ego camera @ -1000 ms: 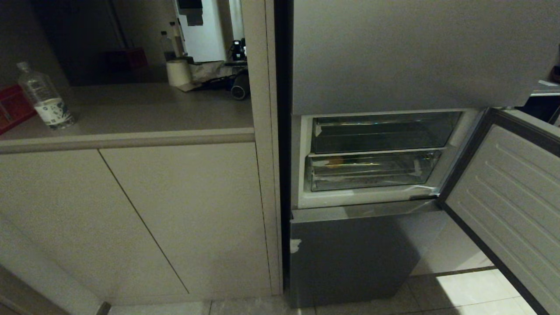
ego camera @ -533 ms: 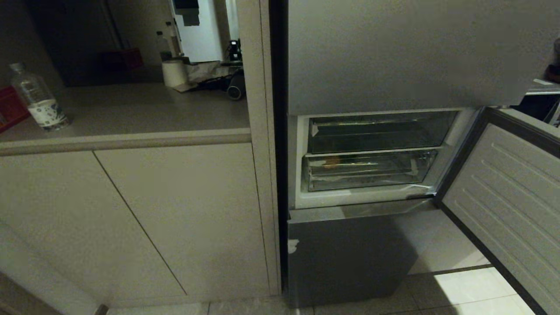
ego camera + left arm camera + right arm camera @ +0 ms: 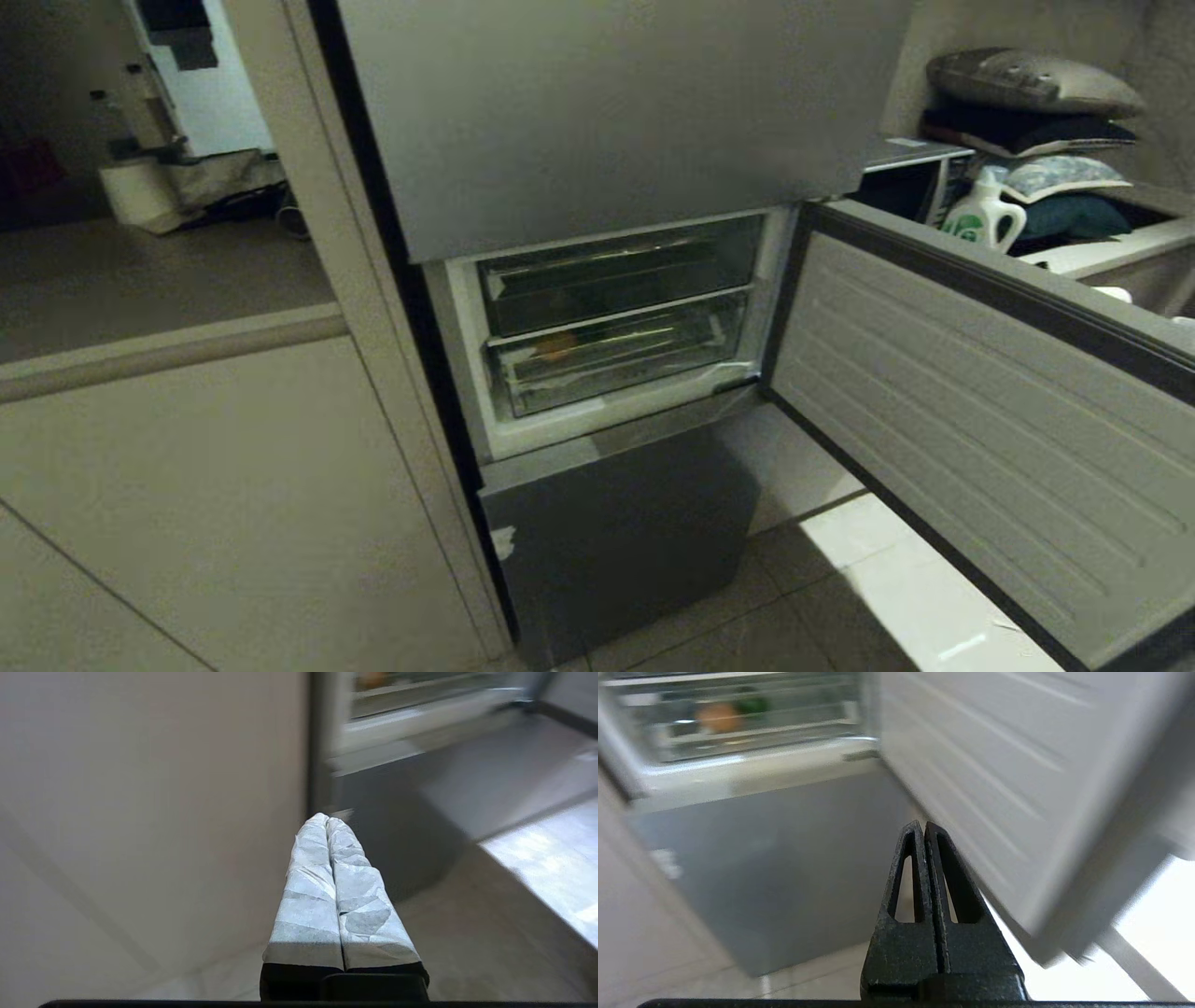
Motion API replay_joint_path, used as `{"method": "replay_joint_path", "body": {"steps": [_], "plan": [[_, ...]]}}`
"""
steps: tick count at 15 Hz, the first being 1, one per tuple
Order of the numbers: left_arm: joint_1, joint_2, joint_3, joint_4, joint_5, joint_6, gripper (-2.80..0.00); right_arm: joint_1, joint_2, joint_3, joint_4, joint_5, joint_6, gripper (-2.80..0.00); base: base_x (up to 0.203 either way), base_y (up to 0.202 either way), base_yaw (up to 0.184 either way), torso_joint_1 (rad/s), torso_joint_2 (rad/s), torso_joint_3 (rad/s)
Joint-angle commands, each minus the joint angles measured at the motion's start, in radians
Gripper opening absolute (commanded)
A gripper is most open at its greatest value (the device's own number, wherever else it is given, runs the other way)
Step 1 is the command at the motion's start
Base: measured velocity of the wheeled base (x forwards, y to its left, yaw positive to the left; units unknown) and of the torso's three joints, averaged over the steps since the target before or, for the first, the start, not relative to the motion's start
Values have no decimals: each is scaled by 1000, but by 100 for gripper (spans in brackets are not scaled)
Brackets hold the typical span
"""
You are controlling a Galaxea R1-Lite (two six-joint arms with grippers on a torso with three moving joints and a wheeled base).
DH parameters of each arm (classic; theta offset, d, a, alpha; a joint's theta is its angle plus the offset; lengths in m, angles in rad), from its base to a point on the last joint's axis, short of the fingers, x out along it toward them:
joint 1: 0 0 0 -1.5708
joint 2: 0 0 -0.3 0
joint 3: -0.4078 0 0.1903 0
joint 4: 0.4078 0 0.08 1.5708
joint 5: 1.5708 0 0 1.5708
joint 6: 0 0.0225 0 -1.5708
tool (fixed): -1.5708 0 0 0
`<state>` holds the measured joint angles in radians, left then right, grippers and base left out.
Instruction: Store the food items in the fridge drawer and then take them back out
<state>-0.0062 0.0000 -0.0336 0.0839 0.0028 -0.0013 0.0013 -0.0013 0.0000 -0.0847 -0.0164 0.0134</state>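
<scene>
Fridge drawer [image 3: 616,359]: we see it pushed in, below the clear compartment [image 3: 611,275], door [image 3: 971,420] swung open.
Potato [image 3: 720,717]: inside the drawer, near its left end.
Pepper [image 3: 753,704]: just beside the potato.
Left gripper [image 3: 328,820]: our taped fingers pressed together, empty, low before the cabinet [image 3: 140,788].
Right gripper [image 3: 923,828]: closed, empty, short of the fridge.

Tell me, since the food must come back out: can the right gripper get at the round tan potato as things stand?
Probably not yet. The round tan potato lies inside the pushed-in clear plastic fridge drawer, behind its front wall. The right gripper is shut and low, facing the grey lower panel.
</scene>
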Motion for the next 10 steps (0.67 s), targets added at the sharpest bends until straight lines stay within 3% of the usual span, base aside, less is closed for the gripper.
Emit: {"method": "replay_joint_path", "body": {"steps": [1,5,8,10], "plan": [[0,2,0,1,-1,0,-280,0,0,31,-1,0,0,-280,1,7,-173,7,1,5],[0,2,0,1,0,0,-280,-6,0,31,-1,1,-4,-280,0,6,-132,2,3,-1],[0,2,0,1,0,0,-280,-7,33,22,-4,-4,-22,-280,0,0,0,0,0,0],[0,2,0,1,0,0,-280,-11,146,-62,-4,-35,6,-280,0,0,0,0,0,0]]}}
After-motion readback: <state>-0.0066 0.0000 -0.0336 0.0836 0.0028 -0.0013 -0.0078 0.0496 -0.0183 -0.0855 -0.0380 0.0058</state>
